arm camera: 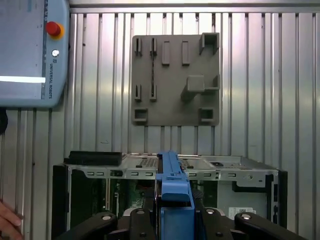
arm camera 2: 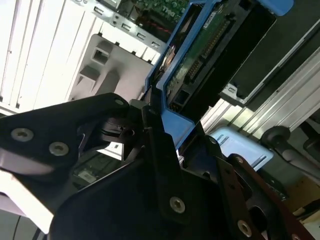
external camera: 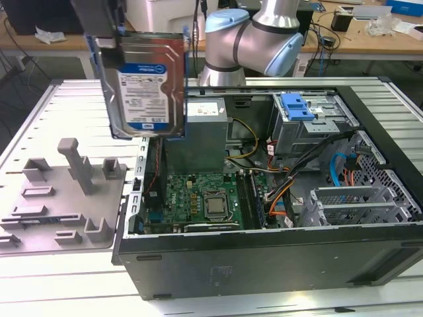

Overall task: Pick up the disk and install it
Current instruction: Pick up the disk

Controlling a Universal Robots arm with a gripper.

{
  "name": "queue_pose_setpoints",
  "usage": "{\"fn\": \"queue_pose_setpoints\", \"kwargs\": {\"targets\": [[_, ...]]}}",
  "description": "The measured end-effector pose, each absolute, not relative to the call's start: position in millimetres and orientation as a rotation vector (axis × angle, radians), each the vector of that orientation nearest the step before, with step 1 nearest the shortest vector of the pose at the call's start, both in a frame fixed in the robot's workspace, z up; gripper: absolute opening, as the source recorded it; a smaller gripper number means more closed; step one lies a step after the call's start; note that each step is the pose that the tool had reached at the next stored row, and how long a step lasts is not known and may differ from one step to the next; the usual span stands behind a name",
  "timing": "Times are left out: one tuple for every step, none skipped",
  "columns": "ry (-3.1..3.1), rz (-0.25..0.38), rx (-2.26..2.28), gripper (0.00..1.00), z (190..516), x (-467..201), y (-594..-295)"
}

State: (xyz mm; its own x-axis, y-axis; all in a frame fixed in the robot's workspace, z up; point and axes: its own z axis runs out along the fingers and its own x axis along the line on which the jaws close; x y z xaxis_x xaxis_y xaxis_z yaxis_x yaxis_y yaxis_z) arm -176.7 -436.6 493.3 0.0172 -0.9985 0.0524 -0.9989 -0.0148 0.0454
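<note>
While jaws stand closed on blue carrier bracket [arm camera: 172, 190], disk [external camera: 147, 82] hangs upright beneath them, label outward, touching nothing else. Below jaws: side wall of open computer case [external camera: 264, 264]. Grey fixture plate [external camera: 63, 191] lies off to one side on worktop [external camera: 39, 284]. Drive cage [external camera: 310, 129] sits well apart, across case. Judgement: carry step. Clamp firm on bracket, not drive body. Travel high over cables [external camera: 291, 188]. Move slowly, so disk cannot swing.
</note>
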Motion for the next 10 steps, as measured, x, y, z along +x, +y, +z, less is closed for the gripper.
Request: {"fn": "queue_pose_setpoints", "kwargs": {"targets": [[-2.154,0.007,2.189,0.37,494,-170,-439],[-2.154,0.005,2.188,0.37,494,-164,-441],[-2.153,0.003,2.188,0.37,494,-157,-443],[-2.153,0.002,2.187,0.37,494,-153,-445],[-2.152,0.001,2.187,0.37,494,-149,-446],[-2.151,-0.001,2.185,0.37,494,-141,-449],[-2.150,-0.003,2.185,0.37,494,-135,-451],[-2.149,-0.005,2.184,0.37,495,-129,-453],[-2.148,-0.006,2.183,0.37,495,-125,-455],[-2.147,-0.009,2.182,0.37,495,-117,-457]]}}
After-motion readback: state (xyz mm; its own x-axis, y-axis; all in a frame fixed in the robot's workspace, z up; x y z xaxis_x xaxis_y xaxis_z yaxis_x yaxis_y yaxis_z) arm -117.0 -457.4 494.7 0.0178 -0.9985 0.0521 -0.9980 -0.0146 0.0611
